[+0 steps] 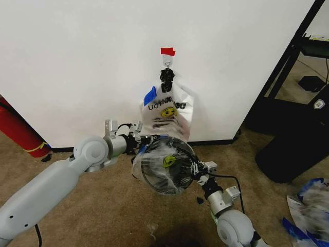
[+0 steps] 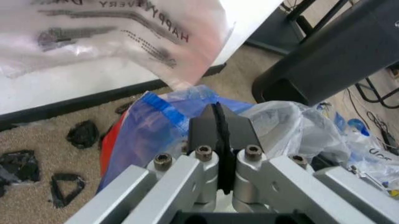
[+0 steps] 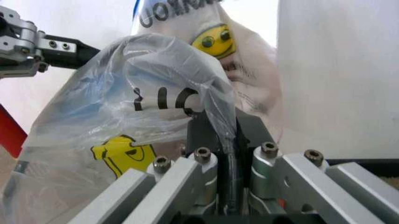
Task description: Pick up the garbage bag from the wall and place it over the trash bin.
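The clear garbage bag (image 1: 154, 163) with blue rim strips is stretched between both grippers, over and around the round black trash bin (image 1: 172, 175) on the carpet below the wall (image 1: 77, 62). My left gripper (image 1: 142, 140) pinches the rim's left side; in the left wrist view its fingers (image 2: 206, 128) are shut beside the blue-edged film (image 2: 156, 119). At the bin's right side my right gripper (image 1: 197, 170) is shut on crinkled film (image 3: 187, 79). The white smiley shopping bag (image 1: 167, 112) still hangs from the red-taped hook (image 1: 167, 51).
A red cylinder (image 1: 18, 131) leans at the far left by the baseboard. A black rack (image 1: 288, 72) and a dark bin-like object (image 1: 295, 149) stand to the right, with a heap of plastic bags (image 1: 308, 211) on the carpet. Small black scraps (image 2: 65, 186) lie near the wall.
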